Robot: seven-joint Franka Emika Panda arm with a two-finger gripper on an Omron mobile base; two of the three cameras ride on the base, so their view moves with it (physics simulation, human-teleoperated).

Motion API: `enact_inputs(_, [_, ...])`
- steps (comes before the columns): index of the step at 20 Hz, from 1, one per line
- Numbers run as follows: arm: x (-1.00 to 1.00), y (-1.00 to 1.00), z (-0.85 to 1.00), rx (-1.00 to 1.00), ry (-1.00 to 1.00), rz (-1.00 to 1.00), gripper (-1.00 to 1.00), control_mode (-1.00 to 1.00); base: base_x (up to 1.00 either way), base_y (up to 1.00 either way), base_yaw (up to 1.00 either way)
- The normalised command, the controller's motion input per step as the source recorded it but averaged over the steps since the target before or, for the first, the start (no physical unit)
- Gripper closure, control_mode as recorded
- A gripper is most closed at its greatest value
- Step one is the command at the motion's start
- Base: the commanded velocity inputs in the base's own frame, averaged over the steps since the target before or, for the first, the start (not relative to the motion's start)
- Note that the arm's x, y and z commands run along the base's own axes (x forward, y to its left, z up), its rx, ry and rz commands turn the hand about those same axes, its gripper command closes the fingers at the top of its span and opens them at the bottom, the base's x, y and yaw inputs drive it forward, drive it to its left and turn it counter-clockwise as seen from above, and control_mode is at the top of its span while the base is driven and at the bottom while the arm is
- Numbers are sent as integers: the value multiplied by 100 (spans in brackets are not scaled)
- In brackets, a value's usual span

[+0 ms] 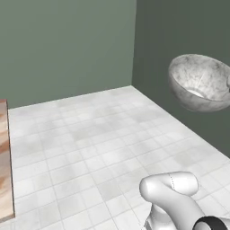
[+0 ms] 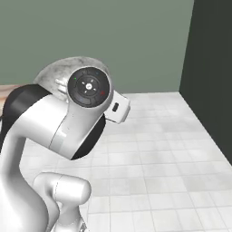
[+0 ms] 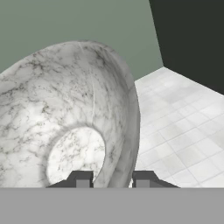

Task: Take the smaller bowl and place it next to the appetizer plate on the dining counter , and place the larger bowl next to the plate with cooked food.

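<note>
A round, deep bowl of grey-white marbled stone hangs in the air, tilted on its side, high over the tiled floor. With no second bowl to compare, I cannot tell whether it is the smaller or the larger one. In the hand view my gripper is shut on the rim of the bowl, one finger inside the wall and one outside. From the right base view my own arm covers most of the bowl. The appetizer plate and the plate with cooked food are out of view.
A beige counter top veined in brown juts in at the far left; I cannot tell whether it is the dining counter. White tiled floor stretches to a grey-green wall and a darker wall at the right corner.
</note>
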Motion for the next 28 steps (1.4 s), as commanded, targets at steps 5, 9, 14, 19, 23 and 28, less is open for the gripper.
enact_inputs(5, [0, 0, 0, 0, 0, 0, 100, 100, 100, -12, 29])
enact_inputs(9, [0, 0, 0, 0, 0, 0, 100, 100, 100, -4, 39])
enact_inputs(14, [0, 0, 0, 0, 0, 0, 100, 100, 100, -18, 49])
enact_inputs(19, [0, 0, 0, 0, 0, 0, 100, 100, 100, -31, 60])
enact_inputs(23, [0, 0, 0, 0, 0, 0, 100, 100, 100, -38, 63])
enact_inputs(28, [0, 0, 0, 0, 0, 0, 100, 100, 100, -59, 61])
